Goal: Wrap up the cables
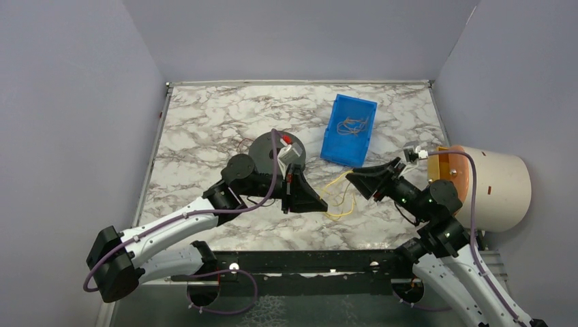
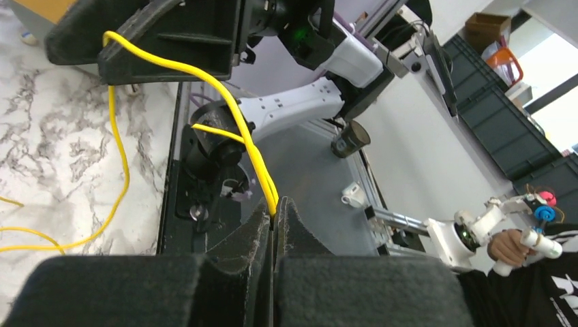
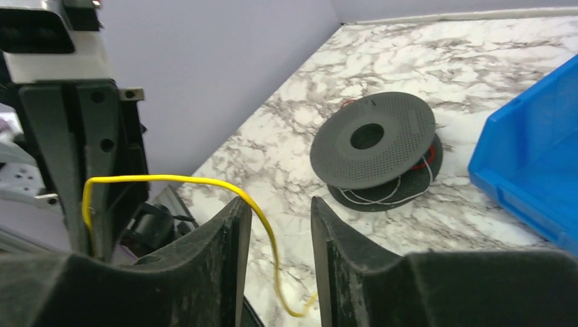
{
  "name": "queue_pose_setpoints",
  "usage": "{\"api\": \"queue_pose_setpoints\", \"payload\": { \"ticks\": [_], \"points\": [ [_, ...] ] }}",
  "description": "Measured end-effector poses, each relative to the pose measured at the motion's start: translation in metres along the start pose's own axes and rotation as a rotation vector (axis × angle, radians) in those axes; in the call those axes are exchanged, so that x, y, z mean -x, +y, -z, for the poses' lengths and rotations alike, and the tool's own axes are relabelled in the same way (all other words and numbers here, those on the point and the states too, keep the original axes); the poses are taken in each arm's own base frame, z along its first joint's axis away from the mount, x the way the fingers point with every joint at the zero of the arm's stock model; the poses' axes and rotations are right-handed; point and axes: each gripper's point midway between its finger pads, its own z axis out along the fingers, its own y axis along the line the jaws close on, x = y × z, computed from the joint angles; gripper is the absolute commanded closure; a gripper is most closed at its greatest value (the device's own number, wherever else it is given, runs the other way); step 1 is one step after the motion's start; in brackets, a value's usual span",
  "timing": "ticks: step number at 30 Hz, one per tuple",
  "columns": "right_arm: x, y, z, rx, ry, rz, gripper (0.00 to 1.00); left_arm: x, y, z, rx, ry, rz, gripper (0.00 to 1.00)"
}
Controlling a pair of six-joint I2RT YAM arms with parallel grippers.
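A thin yellow cable runs between my two grippers and loops on the marble below them. My left gripper is shut on two strands of the yellow cable, pinched at the fingertips. In the top view the left gripper points right, toward my right gripper. The right gripper stands open; the yellow cable arches over its left finger and hangs loose through the gap, unclamped. More thin orange cables lie in the blue bin.
A black double-disc spool lies flat on the marble behind the left arm, with thin white and red wire on it. A blue bin stands at the back right. A cream cylinder lies at the table's right edge.
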Motion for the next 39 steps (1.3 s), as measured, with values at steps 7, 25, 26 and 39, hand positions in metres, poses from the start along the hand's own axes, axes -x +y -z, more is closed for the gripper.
{"api": "queue_pose_setpoints", "payload": {
  "ticks": [7,25,26,39],
  "points": [
    [-0.012,0.002,0.005,0.028,0.062,0.06,0.41,-0.006,0.003,0.003,0.064,0.119,-0.008,1.0],
    [-0.008,0.08,0.025,0.464,0.243,0.264,0.35,-0.058,0.008,0.029,0.116,0.393,0.087,1.0],
    [-0.014,0.078,0.022,0.479,0.275,0.255,0.36,-0.06,0.008,0.029,0.111,0.398,0.091,1.0],
    [-0.051,0.079,0.013,0.618,0.466,0.124,0.45,-0.071,0.005,0.033,0.078,0.461,0.117,1.0]
  ]
}}
